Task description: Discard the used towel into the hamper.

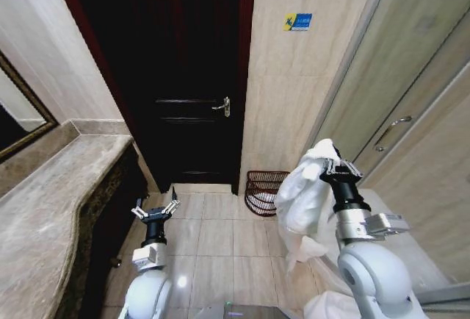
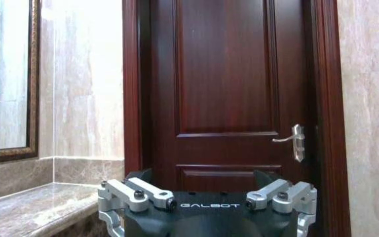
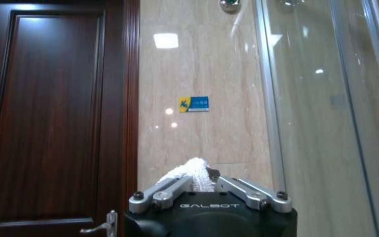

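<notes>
Crumpled white towel (image 1: 305,201) in right claw (image 1: 336,166), seemingly cotton.

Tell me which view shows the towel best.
The head view: the white towel hangs draped from the right gripper, with most of its length visible, near the hamper. The right wrist view catches just a tuft between the fingers. The left wrist view faces the door.

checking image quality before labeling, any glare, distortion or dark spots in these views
Head view: wide-angle bending of walls, door nearly black, floor glint by the left arm. Right wrist view: bright reflections on the tiled wall and glass. Left wrist view: evenly lit, soft sheen on the door panels.
</notes>
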Available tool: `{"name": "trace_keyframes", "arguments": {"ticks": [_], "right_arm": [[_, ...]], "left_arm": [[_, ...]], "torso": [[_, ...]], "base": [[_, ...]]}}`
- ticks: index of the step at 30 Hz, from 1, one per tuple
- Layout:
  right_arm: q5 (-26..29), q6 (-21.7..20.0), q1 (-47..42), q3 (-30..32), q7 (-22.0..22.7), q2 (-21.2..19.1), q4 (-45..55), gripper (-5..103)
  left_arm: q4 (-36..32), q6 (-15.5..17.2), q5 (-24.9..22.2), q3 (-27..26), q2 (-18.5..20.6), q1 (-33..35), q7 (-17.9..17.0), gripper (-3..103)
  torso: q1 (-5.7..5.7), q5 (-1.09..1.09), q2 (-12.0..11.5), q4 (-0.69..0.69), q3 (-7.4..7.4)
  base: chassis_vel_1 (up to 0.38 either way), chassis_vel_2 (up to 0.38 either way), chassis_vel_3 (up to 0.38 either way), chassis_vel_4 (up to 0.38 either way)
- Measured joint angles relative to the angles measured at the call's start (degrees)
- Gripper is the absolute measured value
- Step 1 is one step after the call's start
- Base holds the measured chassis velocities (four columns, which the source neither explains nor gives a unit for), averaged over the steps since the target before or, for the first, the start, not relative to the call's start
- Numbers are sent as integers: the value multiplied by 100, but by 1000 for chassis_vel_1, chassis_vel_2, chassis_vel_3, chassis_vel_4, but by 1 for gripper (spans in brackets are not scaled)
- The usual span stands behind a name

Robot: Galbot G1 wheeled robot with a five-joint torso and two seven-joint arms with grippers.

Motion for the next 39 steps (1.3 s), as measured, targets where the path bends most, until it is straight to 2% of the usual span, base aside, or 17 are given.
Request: {"name": "trace_keyframes", "arguments": {"ticks": [6,11,12,15,16,20,21,24,25,28,29,32,33,35,36,39], "right_arm": [[337,11,684,36,-67,-140,-476,1],[572,38,1821,-43,-235,-209,-1125,1],[572,38,1821,-43,-235,-209,-1125,1],[1008,-107,2561,-95,-215,-483,-1414,1],[1008,-107,2561,-95,-215,-483,-1414,1],[1561,-282,3882,-186,-148,-1012,-1864,1],[1561,-282,3882,-186,-148,-1012,-1864,1],[1968,-395,4829,-277,-128,-1406,-2244,1],[1968,-395,4829,-277,-128,-1406,-2244,1],[2336,-529,5942,-499,-115,-1702,-2657,1],[2336,-529,5942,-499,-115,-1702,-2657,1],[2542,-604,7089,-965,-114,-1898,-3193,1],[2542,-604,7089,-965,-114,-1898,-3193,1],[2637,-667,7873,-1427,-87,-1932,-3705,1],[2637,-667,7873,-1427,-87,-1932,-3705,1],[2709,-709,8995,-2039,-3,-1863,-4462,1]], "left_arm": [[78,-43,55,7,26,17,-7,100],[275,-171,53,-172,44,186,-48,100],[275,-171,53,-172,44,186,-48,100],[235,-234,46,-276,-5,303,-60,100],[235,-234,46,-276,-5,303,-60,100],[161,-327,164,-396,-160,421,-79,100],[161,-327,164,-396,-160,421,-79,100],[153,-352,237,-427,-314,434,-85,100],[153,-352,237,-427,-314,434,-85,100],[113,-353,262,-449,-440,410,-86,100],[113,-353,262,-449,-440,410,-86,100],[73,-360,243,-501,-440,405,-90,100],[73,-360,243,-501,-440,405,-90,100],[71,-380,200,-527,-392,398,-109,100],[71,-380,200,-527,-392,398,-109,100],[73,-415,159,-521,-389,385,-119,100]], "torso": [[-1,1,0,-1,0],[0,0,0,3,0],[0,0,0,3,0],[1,1,0,1,1],[1,1,0,1,1],[1,1,0,1,0],[1,1,0,1,0],[0,0,0,0,0],[0,0,0,0,0],[1,1,0,0,0],[1,1,0,0,0],[0,-2,1,1,-1],[0,-2,1,1,-1],[1,5,0,0,1],[1,5,0,0,1],[1,-2,1,1,0]], "base": [[0,0,0,0],[0,0,0,0],[0,0,0,0],[0,0,0,0],[0,0,0,0],[0,0,0,0],[0,0,0,0],[0,0,0,0],[0,0,0,0],[0,0,0,0],[0,0,0,0],[0,0,0,0],[0,0,0,0],[0,0,0,0],[0,0,0,0],[0,0,0,0]]}}
